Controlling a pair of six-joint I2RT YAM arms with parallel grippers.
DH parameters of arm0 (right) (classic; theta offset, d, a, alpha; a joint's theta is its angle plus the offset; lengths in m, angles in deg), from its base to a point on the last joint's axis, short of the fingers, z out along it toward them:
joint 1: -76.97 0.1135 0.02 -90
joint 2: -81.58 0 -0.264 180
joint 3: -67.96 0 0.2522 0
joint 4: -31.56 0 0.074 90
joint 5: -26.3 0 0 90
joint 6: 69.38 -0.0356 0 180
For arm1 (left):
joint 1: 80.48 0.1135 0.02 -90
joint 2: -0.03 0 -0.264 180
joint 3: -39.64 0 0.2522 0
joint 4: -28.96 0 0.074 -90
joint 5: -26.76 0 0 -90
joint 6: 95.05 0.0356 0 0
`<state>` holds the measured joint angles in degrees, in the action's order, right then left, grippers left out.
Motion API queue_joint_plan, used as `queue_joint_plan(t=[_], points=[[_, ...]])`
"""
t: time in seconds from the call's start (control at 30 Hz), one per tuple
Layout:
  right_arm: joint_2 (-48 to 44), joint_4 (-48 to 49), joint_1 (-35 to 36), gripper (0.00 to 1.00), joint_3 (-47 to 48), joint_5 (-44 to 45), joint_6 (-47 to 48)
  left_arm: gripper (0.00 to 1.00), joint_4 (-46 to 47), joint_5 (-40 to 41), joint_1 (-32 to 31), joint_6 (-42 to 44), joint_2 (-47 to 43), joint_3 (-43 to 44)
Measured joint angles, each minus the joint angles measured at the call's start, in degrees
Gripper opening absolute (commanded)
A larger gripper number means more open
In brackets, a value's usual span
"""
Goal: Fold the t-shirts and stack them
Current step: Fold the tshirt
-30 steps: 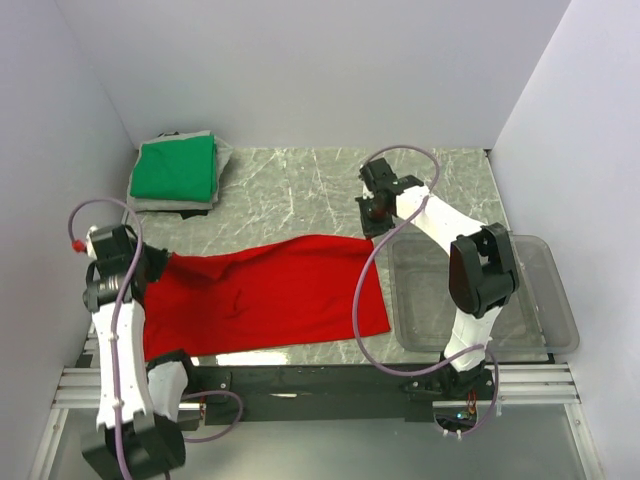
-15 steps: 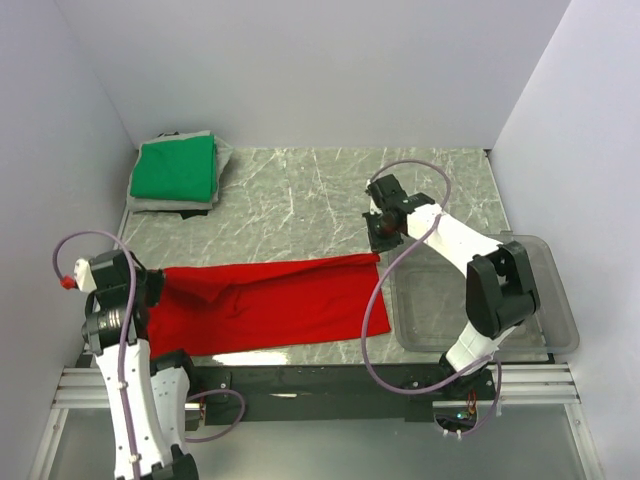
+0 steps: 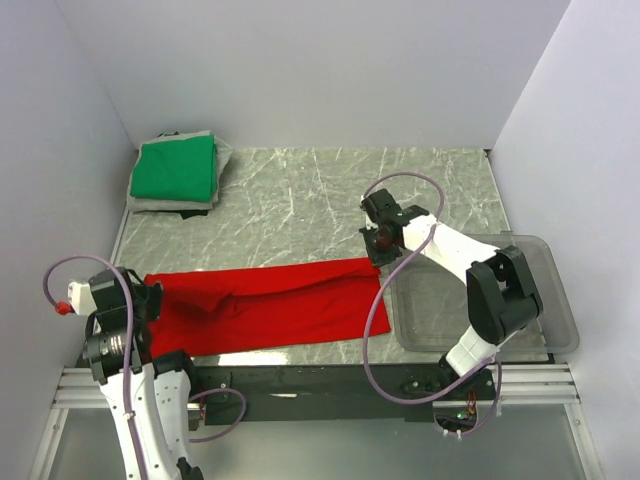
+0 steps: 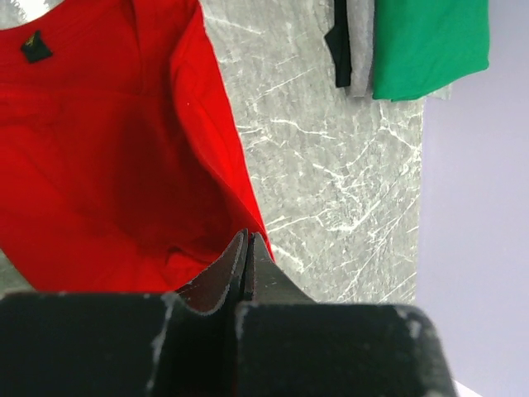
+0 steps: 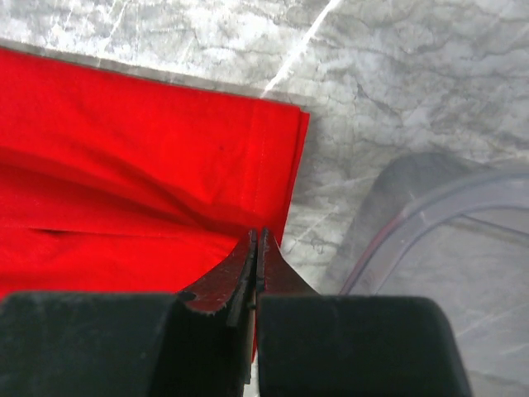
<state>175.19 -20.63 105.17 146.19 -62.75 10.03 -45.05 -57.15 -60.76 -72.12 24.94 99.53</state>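
The red t-shirt [image 3: 265, 305] lies as a long band across the near part of the marble table. My left gripper [image 3: 150, 299] is shut on its left end; in the left wrist view the cloth [image 4: 99, 149] runs up into the closed tips [image 4: 246, 238]. My right gripper [image 3: 378, 256] is shut on the shirt's far right corner; in the right wrist view the red cloth [image 5: 124, 165] meets the closed tips [image 5: 258, 235]. The green t-shirt [image 3: 175, 167] lies folded at the far left corner, and also shows in the left wrist view [image 4: 430, 41].
The green shirt rests on grey and black folded cloth [image 3: 200, 205]. A clear plastic bin [image 3: 540, 300] stands at the right, its rim close to my right gripper [image 5: 413, 223]. White walls close in the table at the left, back and right.
Both grippers have moved toward the near edge, drawing the red shirt's far edge with them. The shirt has gone from a wide spread to a narrower, straighter band.
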Motion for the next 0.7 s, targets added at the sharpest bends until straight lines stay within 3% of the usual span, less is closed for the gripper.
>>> queue_joint_plan(t=[0.07, 0.1, 0.13, 0.2, 0.33, 0.7], points=[[-0.8, -0.1, 0.3, 0.11, -0.4, 0.4, 0.0, 0.00, -0.7, 0.0, 0.0, -0.3, -0.7, -0.2], [-1.2, -0.1, 0.4, 0.30, -0.6, 0.6, -0.2, 0.00, -0.9, -0.1, 0.0, -0.4, -1.0, -0.4], [-1.6, -0.1, 0.6, 0.38, -0.9, 0.9, -0.5, 0.00, -1.3, -0.1, 0.0, -0.5, -1.2, -0.5], [-2.3, 0.0, 1.1, 0.47, -1.2, 1.0, -0.4, 0.00, -2.0, -0.2, 0.0, -0.7, -1.5, -0.5], [-3.3, -0.1, 2.9, 0.52, -1.3, 1.5, -0.5, 0.00, -2.8, -0.3, 0.0, -0.7, -1.6, -0.5], [-4.3, -0.7, 7.5, 0.51, -0.1, -0.3, -0.5, 0.00, -1.2, -4.2, 0.0, 0.4, -0.7, -4.3]])
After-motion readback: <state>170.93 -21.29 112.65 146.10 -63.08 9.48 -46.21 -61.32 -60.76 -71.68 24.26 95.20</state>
